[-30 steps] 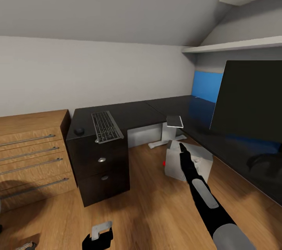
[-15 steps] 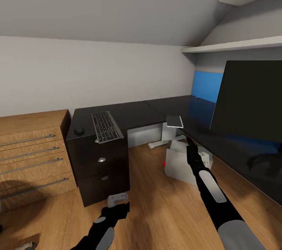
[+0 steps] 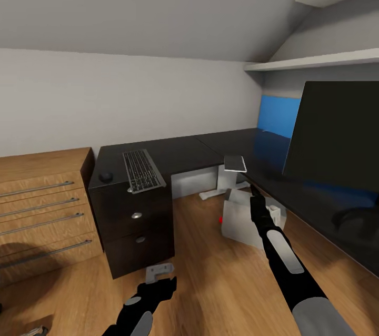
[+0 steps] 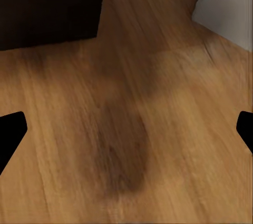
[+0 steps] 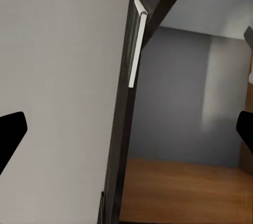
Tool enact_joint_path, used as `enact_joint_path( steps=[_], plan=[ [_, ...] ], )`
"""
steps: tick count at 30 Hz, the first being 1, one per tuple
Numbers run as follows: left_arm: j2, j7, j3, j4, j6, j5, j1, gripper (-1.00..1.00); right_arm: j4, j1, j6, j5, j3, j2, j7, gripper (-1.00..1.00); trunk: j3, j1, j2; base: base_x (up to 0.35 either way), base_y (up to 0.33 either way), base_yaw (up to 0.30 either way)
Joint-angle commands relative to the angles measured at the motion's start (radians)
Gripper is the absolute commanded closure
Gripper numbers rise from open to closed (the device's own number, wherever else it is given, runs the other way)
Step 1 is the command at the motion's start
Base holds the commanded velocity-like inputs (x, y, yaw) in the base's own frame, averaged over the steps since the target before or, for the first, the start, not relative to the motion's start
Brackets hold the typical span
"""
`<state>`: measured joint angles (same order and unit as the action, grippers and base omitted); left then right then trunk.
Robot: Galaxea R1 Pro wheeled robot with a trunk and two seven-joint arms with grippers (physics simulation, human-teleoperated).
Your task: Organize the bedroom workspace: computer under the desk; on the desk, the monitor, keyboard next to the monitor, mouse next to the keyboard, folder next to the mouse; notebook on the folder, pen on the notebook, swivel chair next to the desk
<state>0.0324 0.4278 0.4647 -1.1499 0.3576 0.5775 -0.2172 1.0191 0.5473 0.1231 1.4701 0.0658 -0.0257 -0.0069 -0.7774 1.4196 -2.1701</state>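
A white computer case (image 3: 243,220) with a red light stands on the wood floor beside the dark L-shaped desk (image 3: 179,150). On the desk's left wing a grey keyboard (image 3: 141,170) lies next to a black mouse (image 3: 107,176). The big black monitor (image 3: 337,136) stands on the right wing. My right gripper (image 3: 254,195) hangs open over the computer's top, with the pale wall and the desk's edge showing between the fingers (image 5: 126,134). My left gripper (image 3: 159,276) is open and low over the floor, and between its tips (image 4: 126,134) lies bare wood.
A wooden chest of drawers (image 3: 42,204) stands left of the desk's dark drawer unit (image 3: 138,230). White shelves (image 3: 316,61) run along the right wall. A blue panel (image 3: 276,116) leans at the desk's far corner. A white desk leg (image 3: 226,180) stands behind the computer.
My left gripper has come forward over the floor toward the drawer unit. My right arm has shifted right over the computer, then held still.
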Motion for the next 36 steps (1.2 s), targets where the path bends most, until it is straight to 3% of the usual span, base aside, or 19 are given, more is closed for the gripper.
enact_joint_path(
  steps=[1,3,6,28,36],
  plan=[
    [-0.001,0.009,0.01,-0.002,-0.012,0.009,0.001,-1.0,0.001,0.001,0.009,0.01,0.005,-0.002,0.0,-1.0,-0.001,0.0,0.0,0.153,0.0,0.0],
    [-0.001,0.01,0.046,-0.001,-0.057,0.009,0.004,-1.0,-0.001,0.0,0.009,0.01,0.006,-0.002,0.003,-1.0,-0.001,0.0,0.0,0.239,0.0,0.0],
    [-0.001,0.011,0.067,0.0,-0.071,0.01,0.005,-1.0,-0.001,0.0,0.008,0.011,0.006,-0.002,0.003,-1.0,-0.001,0.0,0.0,0.258,0.0,0.0],
    [0.0,0.016,0.173,0.035,-0.084,0.01,0.006,-1.0,-0.006,-0.001,0.007,0.012,0.005,0.007,0.0,-1.0,-0.001,0.0,0.0,0.194,0.0,0.0],
    [0.001,0.017,0.19,0.036,-0.085,0.013,0.006,-1.0,-0.006,-0.001,0.007,0.012,0.005,0.006,0.001,-1.0,-0.001,0.0,0.0,0.097,0.0,0.0]
  ],
)
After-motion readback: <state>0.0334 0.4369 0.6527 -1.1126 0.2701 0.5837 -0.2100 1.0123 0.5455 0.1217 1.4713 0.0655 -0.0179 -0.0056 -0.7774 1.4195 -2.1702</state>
